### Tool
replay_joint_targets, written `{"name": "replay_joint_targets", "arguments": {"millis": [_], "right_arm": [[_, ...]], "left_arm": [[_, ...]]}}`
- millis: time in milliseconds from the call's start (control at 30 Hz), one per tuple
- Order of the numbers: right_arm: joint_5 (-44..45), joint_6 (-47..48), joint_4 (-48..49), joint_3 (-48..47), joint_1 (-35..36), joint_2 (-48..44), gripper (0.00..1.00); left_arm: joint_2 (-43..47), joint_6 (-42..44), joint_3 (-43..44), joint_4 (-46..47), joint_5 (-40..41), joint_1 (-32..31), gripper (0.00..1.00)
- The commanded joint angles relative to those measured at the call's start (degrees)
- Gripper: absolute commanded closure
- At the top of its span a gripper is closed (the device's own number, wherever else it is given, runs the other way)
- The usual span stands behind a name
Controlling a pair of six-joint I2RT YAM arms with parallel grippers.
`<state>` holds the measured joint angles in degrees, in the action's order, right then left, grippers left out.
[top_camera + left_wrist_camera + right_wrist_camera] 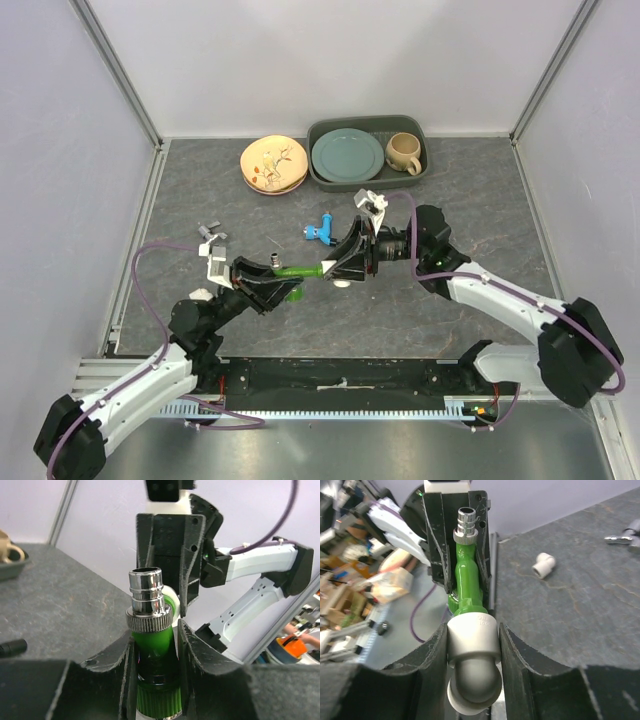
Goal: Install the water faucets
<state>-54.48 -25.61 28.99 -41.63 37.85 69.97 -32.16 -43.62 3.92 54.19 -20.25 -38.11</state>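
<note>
The green faucet (467,575) is held off the bench (480,200) between the two arms, near the middle of the work area. It is a slim, bright green plastic body with a ribbed green collar and a shiny stepped metal threaded end. The left claw (155,647) is clenched on its green body just below the metal end, which stands proud of the fingertips. The faucet's opposite end meets the mouth of a white elbow fitting (472,645), which the right claw (472,630) grasps across its sides. Whether the two parts are actually joined cannot be told. The two claws face each other along the faucet's length. The blue faucet (320,232) lies on the bench just beyond the right claw, untouched; it is light blue with a dark end. A second white elbow (543,564) lies loose on the bench beside the left arm, and a grey metal piece (210,233) lies further out on that side. At the far edge, a dark tray (368,120) contains a teal plate (347,155) lying flat and a beige mug (403,152) beside it. A stack of plates (273,165), patterned on top, rests on the bench just beside the tray's left wall.
</note>
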Motion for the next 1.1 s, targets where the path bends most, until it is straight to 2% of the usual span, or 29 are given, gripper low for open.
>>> {"name": "replay_joint_targets", "arguments": {"millis": [0,33,100,167,200,233,300,367,400,500,567,667,833,967,1067], "right_arm": [[-5.0,-26.5,23.3,2.1,-3.5,6.1,1.00],[-6.2,-30.3,31.9,2.2,-3.7,7.4,1.00],[-6.6,-33.7,34.1,2.1,-3.8,9.0,1.00],[-5.6,-30.8,28.9,1.9,-3.8,8.5,1.00],[-5.1,-23.9,24.5,0.8,-3.9,7.3,1.00],[-4.3,-20.3,14.6,0.0,-3.7,6.6,1.00],[-2.2,-11.5,6.7,-1.8,-3.7,4.4,1.00],[-0.5,-7.7,-0.6,-2.6,-3.7,3.2,1.00],[0.2,-6.1,-2.5,-3.2,-3.7,2.3,1.00],[4.7,-0.5,-9.8,-4.2,-3.8,1.0,1.00],[8.1,1.7,-12.8,-4.3,-3.9,0.8,1.00],[10.2,1.9,-13.5,-3.8,-4.5,0.9,1.00],[20.0,-0.5,-14.2,-2.2,-7.7,0.5,1.00],[26.4,-7.1,-13.3,1.8,-14.3,-0.4,1.00],[29.7,-11.1,-9.3,6.2,-19.4,-0.5,1.00]], "left_arm": [[0.8,16.7,-0.7,5.8,-6.8,-0.7,0.98],[0.5,17.4,-0.8,5.1,-7.2,-0.7,0.98],[0.1,17.3,-0.5,4.6,-6.7,-0.8,0.98],[0.3,16.8,-0.2,4.3,-5.5,-0.8,0.98],[1.0,16.8,-0.1,2.3,-3.2,-0.8,0.98],[1.5,16.7,-0.1,0.9,-1.7,-0.8,0.97],[2.7,16.5,0.3,-2.6,2.7,-0.8,0.93],[3.3,15.9,0.4,-4.4,5.6,-0.8,0.81],[3.7,15.7,0.5,-5.1,8.3,-0.8,0.62],[5.0,14.8,0.5,-8.3,13.5,-0.8,0.33],[6.7,14.5,0.3,-10.4,15.8,-0.8,0.22],[9.8,14.3,-0.2,-13.3,20.1,-0.8,0.18],[16.2,15.3,-0.8,-20.8,30.3,-0.8,0.17],[21.1,15.5,-0.8,-28.4,37.1,-0.8,0.16],[21.7,15.3,-0.5,-30.5,40.2,-0.8,0.15]]}}
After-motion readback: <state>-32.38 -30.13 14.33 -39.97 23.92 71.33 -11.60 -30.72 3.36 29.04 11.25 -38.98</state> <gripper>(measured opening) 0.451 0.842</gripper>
